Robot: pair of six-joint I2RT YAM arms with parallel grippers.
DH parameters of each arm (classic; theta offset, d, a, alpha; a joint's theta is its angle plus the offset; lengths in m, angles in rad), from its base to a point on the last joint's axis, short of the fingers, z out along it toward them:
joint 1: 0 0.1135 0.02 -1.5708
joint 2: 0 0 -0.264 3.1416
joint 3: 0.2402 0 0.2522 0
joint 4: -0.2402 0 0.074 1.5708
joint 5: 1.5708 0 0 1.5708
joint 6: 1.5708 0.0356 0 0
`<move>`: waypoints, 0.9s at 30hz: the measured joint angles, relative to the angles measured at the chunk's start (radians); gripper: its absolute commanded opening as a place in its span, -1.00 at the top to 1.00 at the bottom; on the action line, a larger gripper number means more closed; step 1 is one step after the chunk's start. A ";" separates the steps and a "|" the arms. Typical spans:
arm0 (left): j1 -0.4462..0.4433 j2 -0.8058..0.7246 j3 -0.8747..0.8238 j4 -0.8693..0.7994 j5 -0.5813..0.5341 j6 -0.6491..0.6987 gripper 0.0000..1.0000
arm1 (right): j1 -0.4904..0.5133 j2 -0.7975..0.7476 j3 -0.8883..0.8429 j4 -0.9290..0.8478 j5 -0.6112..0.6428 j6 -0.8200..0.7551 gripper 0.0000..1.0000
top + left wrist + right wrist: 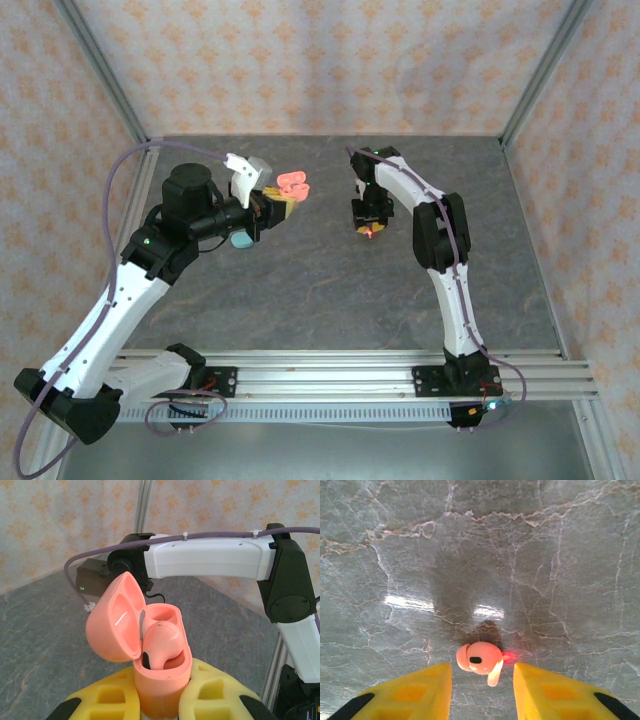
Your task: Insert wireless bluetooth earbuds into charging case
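Your left gripper [160,696] clamps the open pink case [161,677]. The loose pink earbud [479,658] lies on the table [470,555] between your right gripper [482,690]'s parted jaws; likely light, slick: pinch its rounded body.

I work in a lab-style test booth: a grey marbled table [330,290] walled by patterned panels [300,60] on aluminium posts [105,75], with my mounting rail [340,375].

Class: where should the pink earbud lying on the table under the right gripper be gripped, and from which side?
Probably the rounded bulb of the pink earbud, from straight above. It lies on the table with its thin stem pointing along the gap of the open right gripper, so its jaws would meet the bulb's broad sides.
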 measured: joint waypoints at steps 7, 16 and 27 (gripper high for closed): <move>0.000 -0.012 0.000 -0.011 0.000 0.000 1.00 | 0.000 0.021 0.000 0.000 -0.022 0.000 0.36; 0.000 -0.047 -0.002 -0.016 -0.008 -0.001 1.00 | -0.001 0.029 -0.005 0.001 -0.022 0.001 0.49; 0.000 -0.070 -0.022 -0.026 -0.023 -0.004 1.00 | -0.006 -0.063 -0.155 0.090 -0.059 0.047 0.59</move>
